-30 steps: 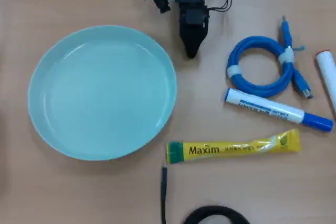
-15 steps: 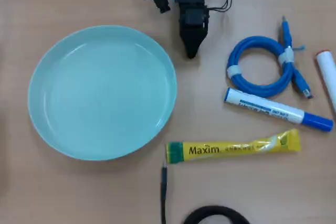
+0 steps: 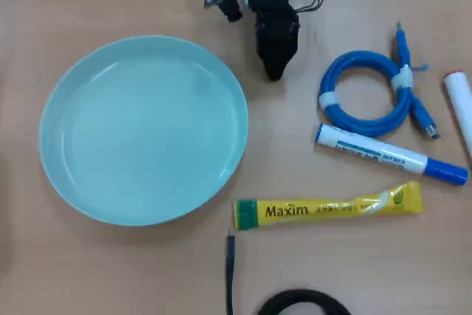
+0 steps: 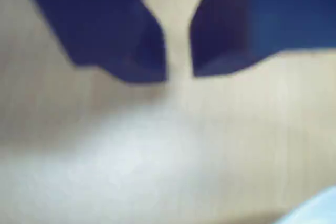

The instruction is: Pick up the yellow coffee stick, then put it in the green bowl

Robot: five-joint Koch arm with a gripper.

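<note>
my gripper (image 4: 179, 74) hangs over bare tan wooden table (image 3: 110, 271), jaws a narrow slit apart, holding nothing, beside the green bowl (image 3: 144, 129).

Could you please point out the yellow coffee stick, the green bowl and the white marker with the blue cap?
yellow coffee stick (image 3: 328, 209): overhead view, middle of the sachet.
green bowl (image 3: 144, 130): overhead view, bare floor of the dish.
white marker (image 3: 372, 151): overhead view, white barrel.

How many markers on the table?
1 for sure: the white marker with blue cap, between the blue cable coil and the yellow coffee stick. A white cylinder at the right edge is cut off; it could be another.
</note>
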